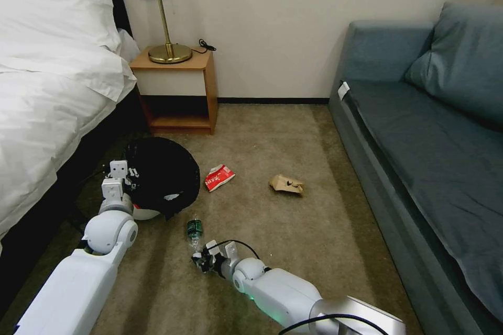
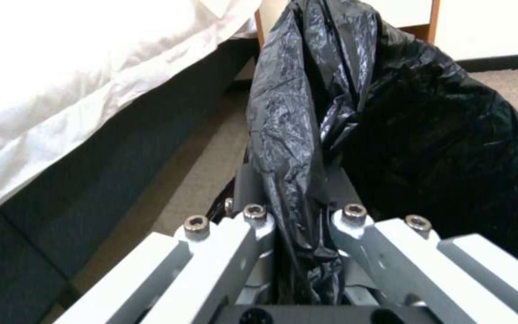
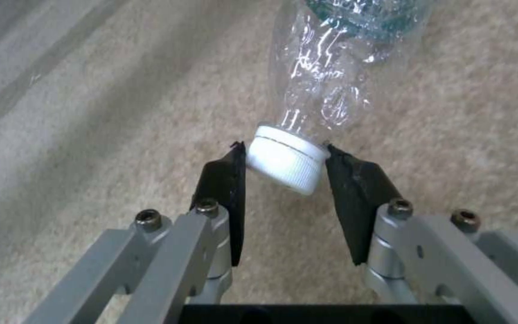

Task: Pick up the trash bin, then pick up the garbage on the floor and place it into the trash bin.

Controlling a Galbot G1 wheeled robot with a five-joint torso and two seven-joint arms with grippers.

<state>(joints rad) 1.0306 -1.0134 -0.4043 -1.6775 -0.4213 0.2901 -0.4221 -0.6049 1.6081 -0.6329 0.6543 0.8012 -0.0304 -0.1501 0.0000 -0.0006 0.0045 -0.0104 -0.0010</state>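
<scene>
The trash bin (image 1: 163, 174), white with a black bag (image 2: 451, 148) draped over its rim, hangs tilted beside the bed. My left gripper (image 1: 123, 178) is shut on its bagged rim (image 2: 289, 148), one finger inside and one outside. A clear bottle with a green label (image 1: 194, 230) lies in front of me on the carpet. My right gripper (image 1: 203, 261) is shut on it, and its black pads (image 3: 226, 180) press both sides of the white cap (image 3: 284, 161). A red-and-white packet (image 1: 219, 177) and a tan paper bag (image 1: 286, 184) lie farther out on the floor.
A bed with white sheets (image 1: 47, 94) runs along the left. A wooden nightstand (image 1: 178, 94) with a brass lamp (image 1: 168, 36) stands at the wall. A blue-grey sofa (image 1: 429, 136) lines the right side. Open carpet (image 1: 293, 251) lies between them.
</scene>
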